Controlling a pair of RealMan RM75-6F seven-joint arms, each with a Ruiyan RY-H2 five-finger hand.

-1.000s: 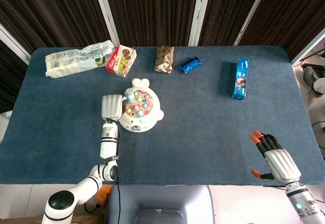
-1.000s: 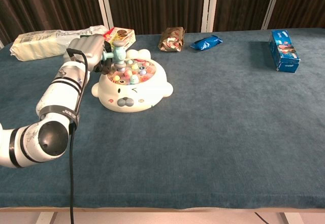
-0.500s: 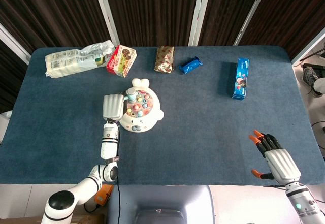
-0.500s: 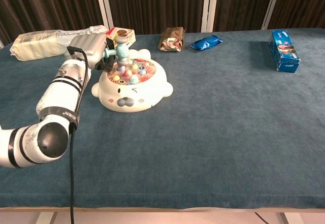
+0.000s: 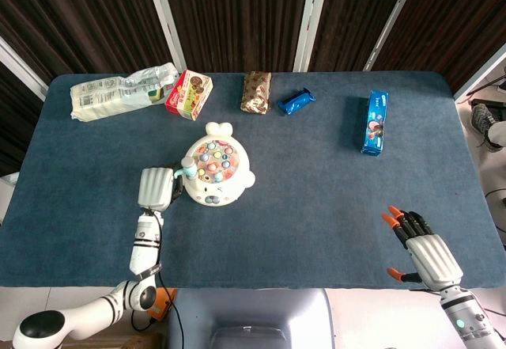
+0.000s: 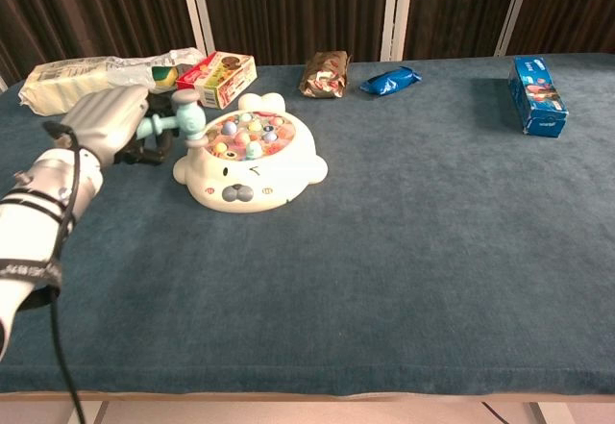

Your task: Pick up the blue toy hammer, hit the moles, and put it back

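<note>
- The table (image 5: 316,206), covered in dark blue cloth, carried a row of snack packs along its far edge, and we left them out of the work.
- The mole toy (image 5: 213,173) (image 6: 248,161), a white animal-shaped board with coloured pegs, sat left of centre.
- Our left hand (image 5: 155,188) (image 6: 108,121) was closed around the handle of the blue toy hammer (image 5: 183,170) (image 6: 179,119), just beside the toy's left edge.
- The hammer head hung at the rim of the toy, off the pegs. We judged ourselves either between strikes or starting to carry the hammer back to the cloth; we could not tell which.
- If more hits were due, the next move called for swinging the head in over a peg and down; if not, lowering the hammer onto bare cloth beside the toy and letting go.
- Our right hand (image 5: 419,250) lay released, fingers spread and holding nothing, near the table's front right corner.
- Only the head view showed that right hand; the chest view gave the hammer head's height against the toy's rim.
</note>
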